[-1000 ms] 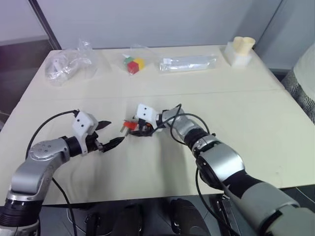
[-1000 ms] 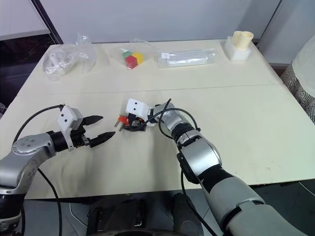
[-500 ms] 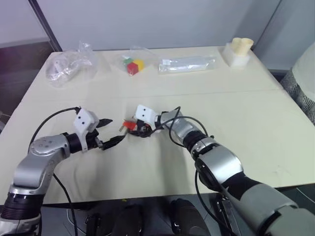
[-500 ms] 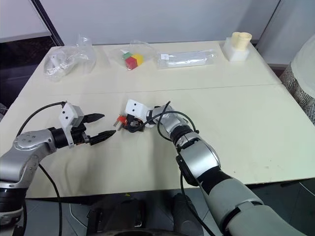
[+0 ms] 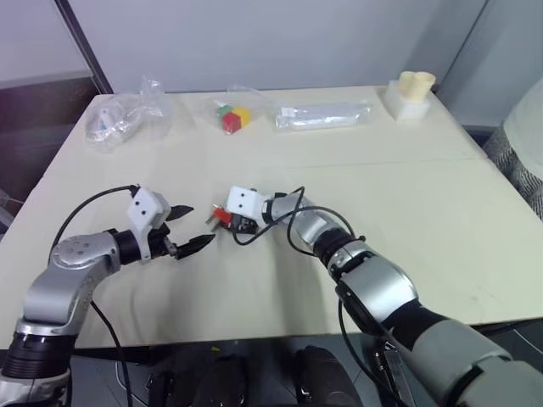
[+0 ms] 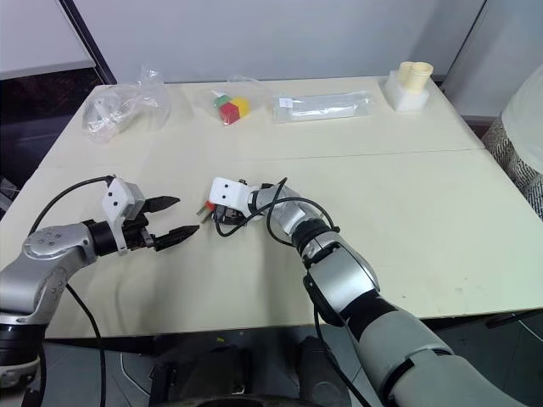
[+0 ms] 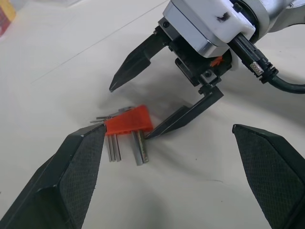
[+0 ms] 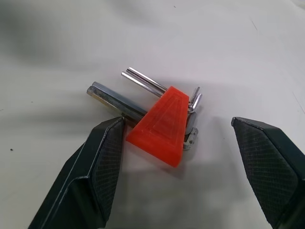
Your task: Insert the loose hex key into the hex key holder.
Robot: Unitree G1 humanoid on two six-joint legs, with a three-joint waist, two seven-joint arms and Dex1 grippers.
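While the hex key holder [image 8: 164, 125] is lying on the table [image 5: 407, 212] between my wide right gripper [image 7: 143, 102] fingers, I am keeping my empty left gripper [image 5: 188, 229] spread, advising square closure.

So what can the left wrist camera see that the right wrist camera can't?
Only the left wrist view takes in the right end effector from outside: its white housing and cable, one black finger touching the hex key holder, the other raised clear.

Only the right wrist view looks from between those open fingers, with the holder's wedge shape and the thick key along it seen close.

Both show the red-orange holder lying on the pale table, grey keys sticking out, not gripped.
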